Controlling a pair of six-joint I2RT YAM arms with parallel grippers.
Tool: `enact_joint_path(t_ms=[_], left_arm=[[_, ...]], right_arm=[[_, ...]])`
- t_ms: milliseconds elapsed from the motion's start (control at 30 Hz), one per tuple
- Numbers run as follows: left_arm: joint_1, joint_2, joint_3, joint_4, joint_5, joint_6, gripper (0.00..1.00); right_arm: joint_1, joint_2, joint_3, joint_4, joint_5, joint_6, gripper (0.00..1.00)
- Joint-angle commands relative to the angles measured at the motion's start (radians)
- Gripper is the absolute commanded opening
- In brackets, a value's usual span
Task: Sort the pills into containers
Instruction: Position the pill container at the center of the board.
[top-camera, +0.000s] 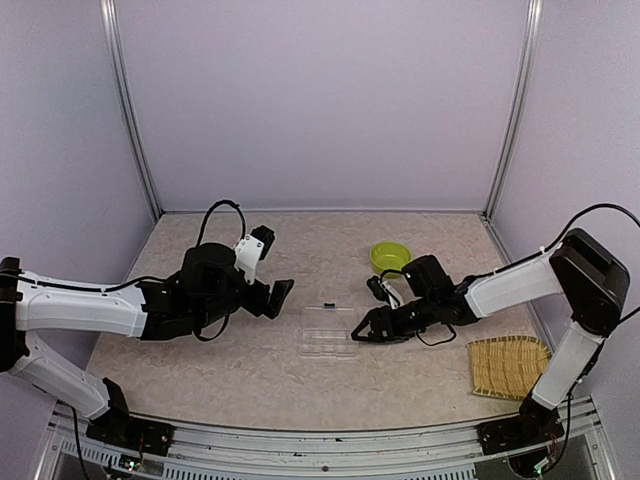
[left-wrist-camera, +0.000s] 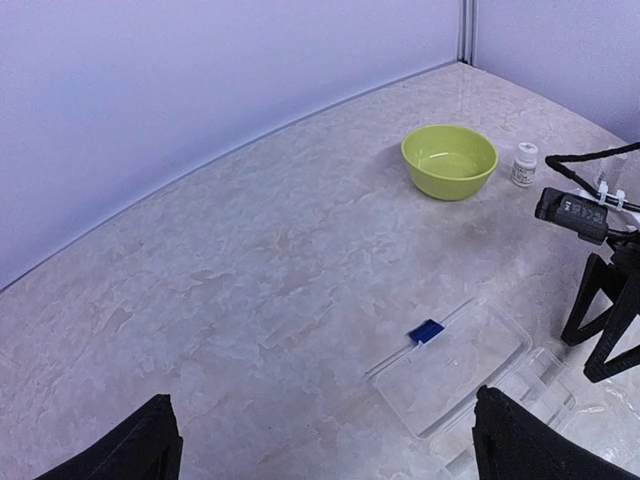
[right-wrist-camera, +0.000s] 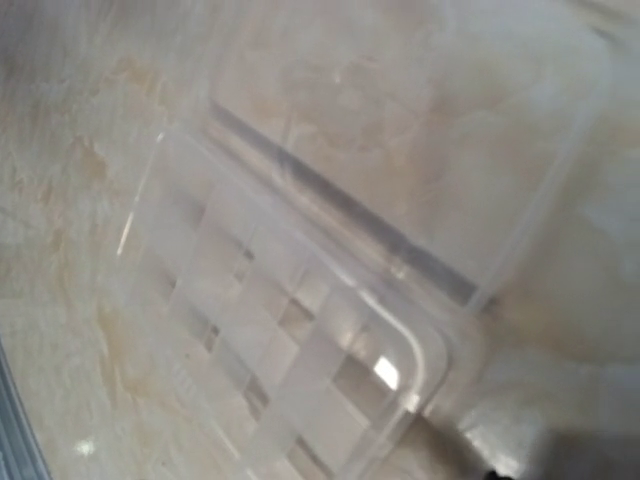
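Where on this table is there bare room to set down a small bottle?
Bare tabletop lies left of the green bowl, up to the back wall, and along the near edge before the pill box. It is crowded between the bowl, white bottle, pill box and right pincer.

The pill box (top-camera: 328, 332) is clear, smooth plastic, glossy enough to catch bright glints at its rounded corner in the right wrist view, with a small opaque blue clasp (left-wrist-camera: 426, 331) on one edge. The table (top-camera: 250, 370) under it has a mottled beige, stone-like pattern with a soft sheen, and the lime-green bowl (left-wrist-camera: 449, 160) looks like smooth glossy plastic. The mat (top-camera: 508, 366) is woven of pale straw-coloured strips, rough and matt, and the walls (top-camera: 320, 100) are plain matt lilac between dull metal posts (top-camera: 130, 110)
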Motion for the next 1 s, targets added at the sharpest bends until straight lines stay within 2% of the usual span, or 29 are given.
enact_joint_path(t_ms=[0, 167, 367, 700, 833, 967], left_arm=[[0.008, -0.022, -0.027, 0.007, -0.016, -0.022, 0.99], [0.008, -0.009, -0.048, 0.014, -0.02, -0.055, 0.99], [0.008, -0.04, -0.092, 0.001, -0.1, -0.133, 0.99], [0.016, -0.232, -0.162, -0.033, -0.147, -0.176, 0.99], [0.016, -0.233, -0.167, -0.041, -0.138, -0.188, 0.99], [0.014, -0.227, -0.172, -0.05, -0.119, -0.204, 0.99]], right_arm=[[-0.008, -0.022, -0.002, -0.043, 0.046, -0.035, 0.69], [-0.008, 0.004, 0.009, -0.035, 0.055, -0.038, 0.69], [-0.006, 0.094, 0.095, -0.034, 0.023, -0.05, 0.69], [0.092, 0.322, 0.357, -0.052, -0.049, -0.069, 0.67], [0.094, 0.424, 0.489, -0.069, -0.056, -0.075, 0.67], [0.094, 0.411, 0.56, -0.131, 0.028, -0.141, 0.69]])
